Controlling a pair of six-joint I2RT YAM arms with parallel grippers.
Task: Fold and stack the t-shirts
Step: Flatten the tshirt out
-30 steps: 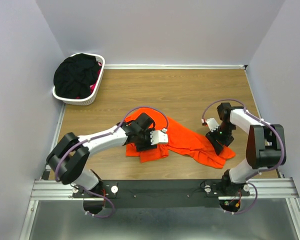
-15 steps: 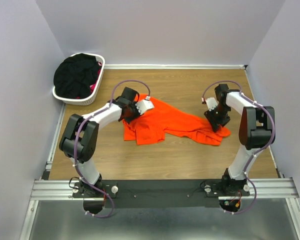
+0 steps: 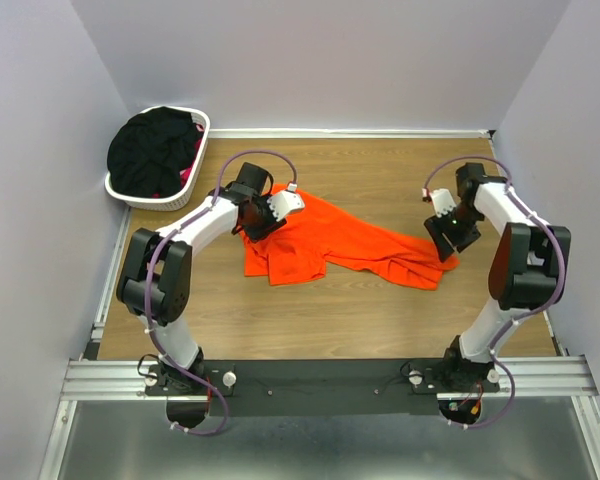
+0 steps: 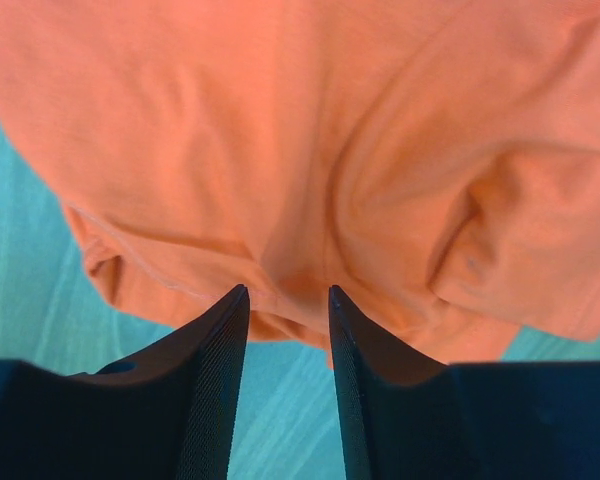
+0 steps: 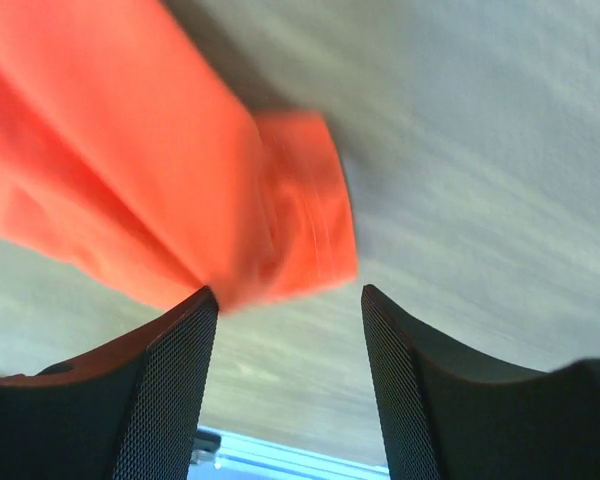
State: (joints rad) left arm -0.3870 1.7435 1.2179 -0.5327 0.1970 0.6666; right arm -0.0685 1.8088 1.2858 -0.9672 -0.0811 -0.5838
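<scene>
Shirt check, overhead cam first: the orange t-shirt [image 3: 330, 245] lies crumpled on the wooden table [image 3: 380, 170], strung out left to right across the middle. Its bulkier end is on the left, and it narrows to a thin tail on the right. The left gripper [image 3: 252, 222] is down on the far-left corner of the cloth. The right gripper [image 3: 448, 250] sits just beside the tip of the tail, close to the table's right edge and the wall there, so not much room on that side. There's bare wood beyond the shirt toward the back wall, and a strip of it in front toward the arm bases. The white laundry basket [image 3: 185, 195] is tucked into the far-left corner, well apart from the orange one. It's heaped with black shirts [image 3: 152, 150], and a bit of pink cloth [image 3: 188, 172] peeks out at its side.

Left wrist cam: orange fills nearly the whole picture. The jaws are drawn close with only a narrow slot between them. The hem bunches right at their tips with creases running into that spot, but they're not pinching the edge. Some table shows below the hem.

Right wrist cam: pretty blurry. The jaws are spread wide. A folded corner of the shirt lies out past the tips, more toward the left one, and I can't see either jaw touching it. Everything else is bare wood, apart from a blue-white strip at the bottom.
</scene>
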